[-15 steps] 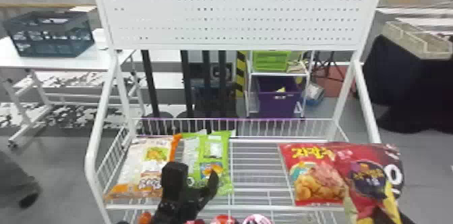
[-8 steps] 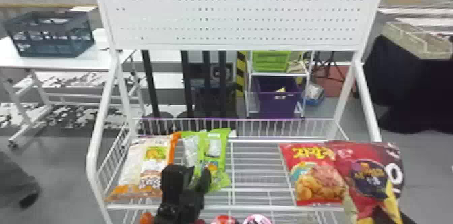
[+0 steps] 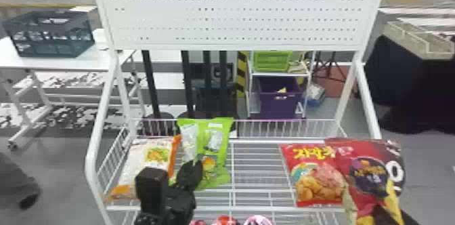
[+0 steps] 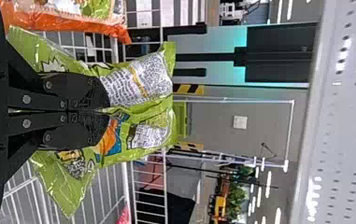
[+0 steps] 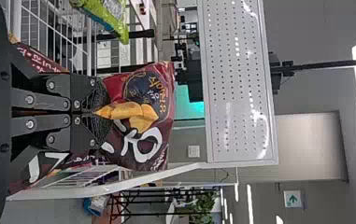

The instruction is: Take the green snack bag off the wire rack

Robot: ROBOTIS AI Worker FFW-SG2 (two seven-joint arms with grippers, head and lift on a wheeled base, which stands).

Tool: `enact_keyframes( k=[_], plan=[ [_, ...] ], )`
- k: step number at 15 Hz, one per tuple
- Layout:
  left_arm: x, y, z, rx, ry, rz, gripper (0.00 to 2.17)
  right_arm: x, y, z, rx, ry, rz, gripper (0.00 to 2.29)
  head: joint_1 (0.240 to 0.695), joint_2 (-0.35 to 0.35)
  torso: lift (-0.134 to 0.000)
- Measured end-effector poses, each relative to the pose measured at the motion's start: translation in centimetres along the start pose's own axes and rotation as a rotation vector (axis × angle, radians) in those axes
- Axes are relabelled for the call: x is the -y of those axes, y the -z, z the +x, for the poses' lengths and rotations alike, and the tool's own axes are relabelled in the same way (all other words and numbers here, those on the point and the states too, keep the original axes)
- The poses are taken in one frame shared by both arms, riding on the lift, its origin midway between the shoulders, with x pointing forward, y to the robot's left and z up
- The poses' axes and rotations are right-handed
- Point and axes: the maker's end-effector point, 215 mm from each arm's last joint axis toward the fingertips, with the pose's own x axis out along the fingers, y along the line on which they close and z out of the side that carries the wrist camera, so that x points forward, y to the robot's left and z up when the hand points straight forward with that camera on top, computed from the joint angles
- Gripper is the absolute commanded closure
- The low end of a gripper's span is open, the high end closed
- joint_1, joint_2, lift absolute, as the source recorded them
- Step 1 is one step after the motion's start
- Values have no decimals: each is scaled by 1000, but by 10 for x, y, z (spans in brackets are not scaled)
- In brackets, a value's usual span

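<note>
Orange-and-white snack packet first, on the left: it lies face up at that end of the wire rack, beside the side wires, which likely keep it from sliding off. Next along, the left tool, and here's the action: fingers pressed together on the green snack bag, pinching a gathered fold in the middle of its near face. That choice makes sense, since soft film bunches up and gives flat pads something to bite, with the bulk bulging out on both sides. The green bag is over the rack's left half, just beside the orange-trimmed packet, its far end reaching above the rear rail. Its long axis runs steeply up and away from the robot, one crimped end high, the other low and nearer; whether the low end clears the wires, I can't tell. Lifting higher before pulling back looks like the call, or that hem could snag. Over to the right, the red snack bag shows its printed front, partly overlapped by the maroon snack bag, pinched in the right tool, held upright, perhaps simply parked there while the left side works.
</note>
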Motion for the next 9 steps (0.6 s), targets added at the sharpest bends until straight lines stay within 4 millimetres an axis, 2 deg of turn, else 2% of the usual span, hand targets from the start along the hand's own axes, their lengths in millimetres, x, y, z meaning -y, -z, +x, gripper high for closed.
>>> enact_keyframes(
  k=[3, 9],
  plan=[
    [-25, -32, -46, 67, -35, -21, 2057, -2, -2, -1, 4, -4, 1, 2240, 499, 0, 0],
    [-96, -76, -143, 217, -157, -24, 2057, -4, -5, -4, 12, -8, 1, 2240, 499, 0, 0]
  ],
)
